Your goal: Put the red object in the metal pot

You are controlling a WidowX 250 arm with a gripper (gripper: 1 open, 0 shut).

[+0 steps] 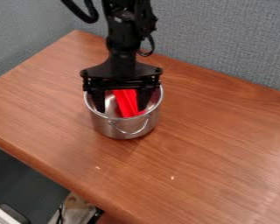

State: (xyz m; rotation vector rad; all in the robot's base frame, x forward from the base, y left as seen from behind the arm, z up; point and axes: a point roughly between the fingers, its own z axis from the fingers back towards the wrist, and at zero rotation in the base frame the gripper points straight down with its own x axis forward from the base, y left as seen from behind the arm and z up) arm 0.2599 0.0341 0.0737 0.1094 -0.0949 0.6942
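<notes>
The metal pot (116, 128) stands on the wooden table, shiny with a small handle at its front. The red object (129, 102) lies tilted inside it, leaning against the inner wall toward the right. My gripper (122, 86) hangs straight down over the pot's mouth. Its black fingers (91, 86) are spread to about the rim's width, open, and nothing is between them. The red object is free of both fingers.
The brown wooden table (224, 140) stretches around the pot, with its front edge (60, 179) running diagonally at lower left. A grey wall rises behind the arm. Clutter shows on the floor below the table edge.
</notes>
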